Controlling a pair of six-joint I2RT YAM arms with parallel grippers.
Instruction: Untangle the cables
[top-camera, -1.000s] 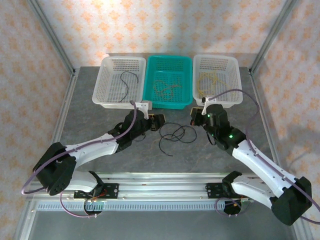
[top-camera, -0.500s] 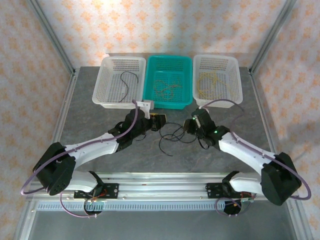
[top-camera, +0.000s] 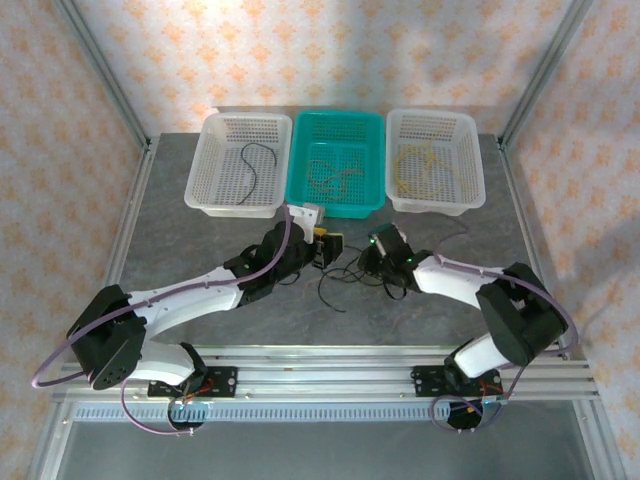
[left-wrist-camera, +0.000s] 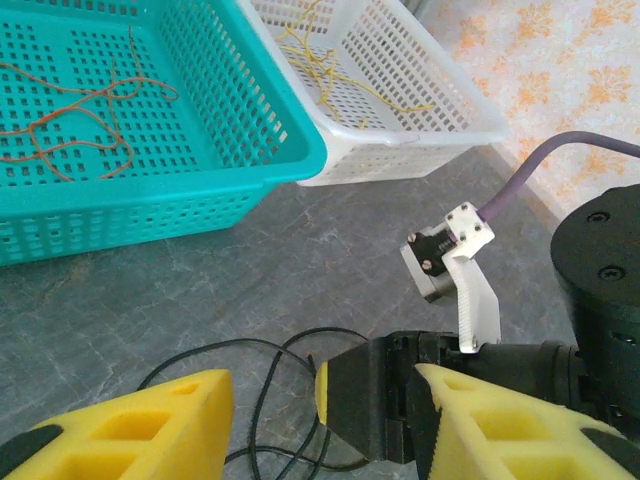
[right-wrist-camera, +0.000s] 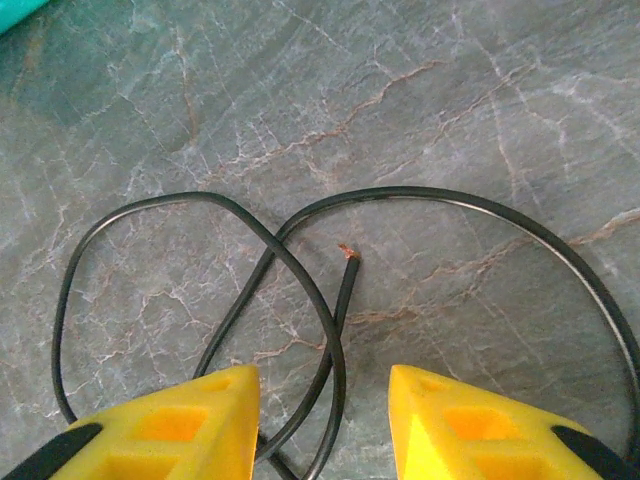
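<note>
Since a second ago the left end effector (top-camera: 325, 243) has edged rightward. The right end effector (top-camera: 372, 250) has swung from the far basket down to the grey marbled bench (top-camera: 180, 250), and its fingers have parted.

There are three perforated plastic baskets:
- The left white basket (top-camera: 230, 203) holds one thin black wire (top-camera: 250, 165).
- The teal basket (top-camera: 335, 207) holds orange-brown wire (top-camera: 330, 172).
- The right white basket (top-camera: 435, 204) holds yellow wire (top-camera: 425, 165).

One looped black cable (top-camera: 345, 270) lies on the bench between the two end effectors. The left stands wide and the right narrower, and neither grips it.
</note>
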